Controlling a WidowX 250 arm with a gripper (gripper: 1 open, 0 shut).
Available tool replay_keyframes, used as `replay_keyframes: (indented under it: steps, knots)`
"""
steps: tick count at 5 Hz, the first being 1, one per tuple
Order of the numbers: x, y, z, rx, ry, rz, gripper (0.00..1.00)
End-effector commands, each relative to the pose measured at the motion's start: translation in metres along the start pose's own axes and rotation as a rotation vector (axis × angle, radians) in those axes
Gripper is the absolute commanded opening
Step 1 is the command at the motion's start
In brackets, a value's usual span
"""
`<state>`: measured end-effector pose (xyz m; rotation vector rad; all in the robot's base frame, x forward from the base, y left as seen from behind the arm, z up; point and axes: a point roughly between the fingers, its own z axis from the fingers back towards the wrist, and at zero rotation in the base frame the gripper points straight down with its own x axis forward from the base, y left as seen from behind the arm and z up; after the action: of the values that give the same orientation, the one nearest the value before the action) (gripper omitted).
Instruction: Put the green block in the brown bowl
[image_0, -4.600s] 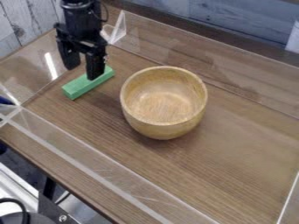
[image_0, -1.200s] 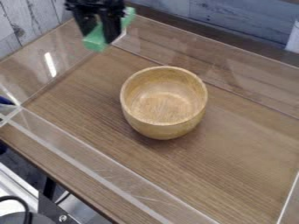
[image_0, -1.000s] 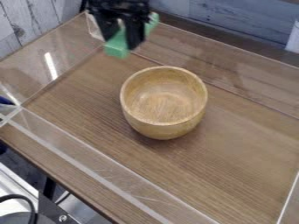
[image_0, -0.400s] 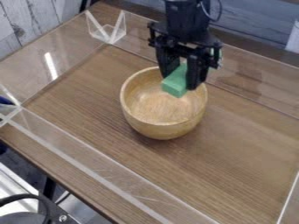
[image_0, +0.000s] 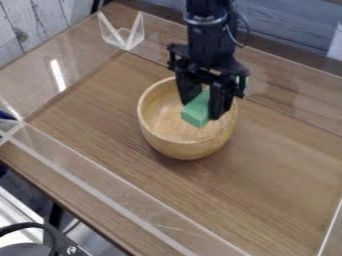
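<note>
The black pincer (image_0: 203, 100) hung over the brown bowl (image_0: 189, 119), pointing straight down from the arm that rose out of the top of the picture. Its two dark fingers (image_0: 182, 88) were clamped on the green block (image_0: 197, 108), one on each side of it. The block lay roughly level between them, its near end in front of the fingers and inside the ring of the bowl's rim, over the far half of the hollow. Whether that near end touched the wood of the bowl could not be told from this one view.

The bowl sat directly beneath the pincer, upright on the table (image_0: 120, 150), its thick pale rim showing in front of and to both sides of the fingers. The back part of the rim was hidden behind the pincer and the block.

The table was of dark wood grain and spread out on all sides of the pincer. A clear plastic wall (image_0: 80, 190) ran along the near edge, well in front of the pincer, and glinted with pale lines. Behind and to the left of the pincer, a small clear bracket-like piece (image_0: 124, 32) stood near the far edge of the table, well apart from the bowl. Beyond it a whitish plank wall (image_0: 34, 20) showed in the upper left corner.
</note>
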<state>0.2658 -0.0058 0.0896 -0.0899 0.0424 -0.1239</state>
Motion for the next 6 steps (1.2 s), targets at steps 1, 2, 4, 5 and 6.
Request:
replay_keyframes:
  steps: [1, 2, 4, 5, 6]
  knots:
    - [0.002, 0.009, 0.001, 0.017, -0.026, 0.008, 0.0]
    - [-0.001, 0.017, -0.005, 0.018, -0.016, 0.022, 0.0]
    - [-0.004, 0.027, -0.013, 0.014, -0.004, 0.042, 0.0]
    - [-0.005, 0.029, -0.016, 0.012, 0.001, 0.048, 0.0]
    - [-0.006, 0.03, -0.019, 0.01, 0.006, 0.052, 0.0]
